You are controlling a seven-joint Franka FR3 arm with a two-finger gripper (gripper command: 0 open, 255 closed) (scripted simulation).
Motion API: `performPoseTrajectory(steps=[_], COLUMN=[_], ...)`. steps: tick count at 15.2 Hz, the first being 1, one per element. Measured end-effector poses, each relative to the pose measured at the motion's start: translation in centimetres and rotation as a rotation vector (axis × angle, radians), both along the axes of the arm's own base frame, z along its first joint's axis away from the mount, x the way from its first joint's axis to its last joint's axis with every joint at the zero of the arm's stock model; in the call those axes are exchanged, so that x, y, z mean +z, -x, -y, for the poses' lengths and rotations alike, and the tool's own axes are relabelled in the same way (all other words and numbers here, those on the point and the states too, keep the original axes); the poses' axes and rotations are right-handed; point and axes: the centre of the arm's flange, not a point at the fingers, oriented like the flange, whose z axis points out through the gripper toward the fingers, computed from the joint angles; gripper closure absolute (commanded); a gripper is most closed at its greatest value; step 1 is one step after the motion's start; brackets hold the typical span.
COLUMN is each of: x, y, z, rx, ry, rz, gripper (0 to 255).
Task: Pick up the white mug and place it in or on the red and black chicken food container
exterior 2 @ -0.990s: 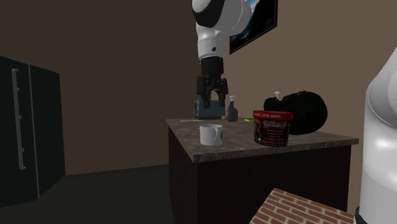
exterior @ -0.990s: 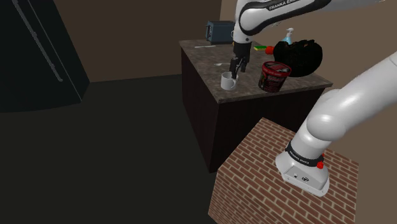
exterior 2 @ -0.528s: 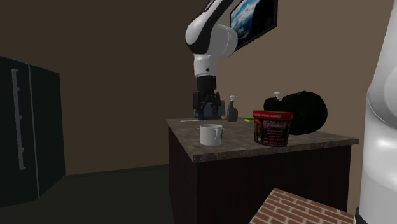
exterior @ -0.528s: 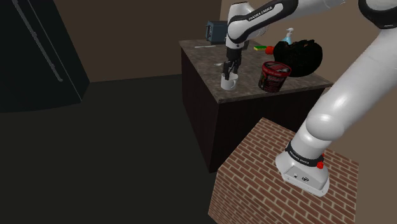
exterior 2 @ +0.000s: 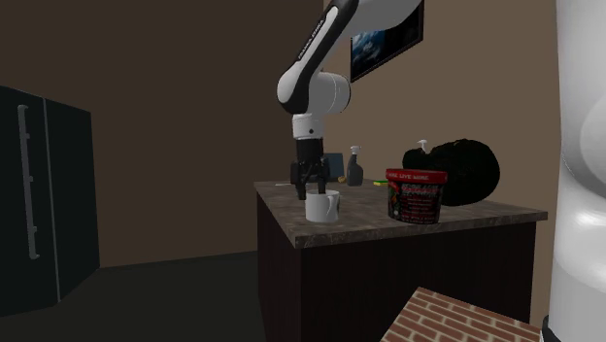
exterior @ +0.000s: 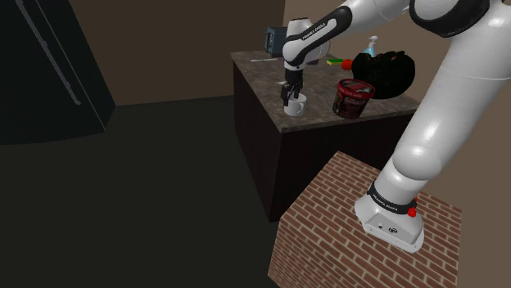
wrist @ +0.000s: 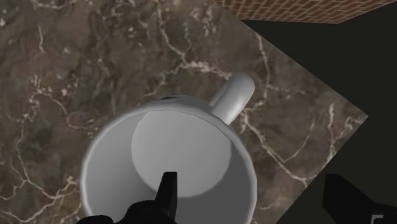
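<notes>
Dark marbled counter [exterior: 262, 75], upper middle of the shoulder view, holds the white mug [exterior: 294, 105]; the spread gripper [wrist: 251, 181] straddles its wall.

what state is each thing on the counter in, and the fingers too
white mug, upright on the counter, empty, not lifted
fingers, open, one inside the mug, one outside its wall, not clasping it
red and black container, upright, apart from the mug
bottle, upright at the back

Spread pincer [wrist: 249, 181] straddles the rim of the white mug [wrist: 191, 137], standing on a marbled counter [wrist: 76, 57].
</notes>
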Motion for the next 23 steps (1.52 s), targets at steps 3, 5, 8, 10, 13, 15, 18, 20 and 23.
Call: performPoseTrajectory(steps=[3, 5, 8, 10, 13, 15, 18, 20, 23], x=[-1.6, -2.5, -2.9, -2.9, -2.9, -2.9, -2.9, -2.9, -2.7], y=[0.0, 0.0, 0.0, 0.0, 0.0, 0.0, 0.0, 0.0, 0.0], z=[0.2, 0.2, 0.2, 0.2, 0.2, 0.2, 0.2, 0.2, 0.2], rx=[0.0, 0.0, 0.0, 0.0, 0.0, 0.0, 0.001, 0.001, 0.0], ry=[0.0, 0.0, 0.0, 0.0, 0.0, 0.0, 0.0, 0.0, 0.0], rz=[0.0, 0.0, 0.001, 0.001, 0.001, 0.001, 0.001, 0.001, 0.001], gripper=[0, 0, 0, 0, 255, 255, 255, 255, 255])
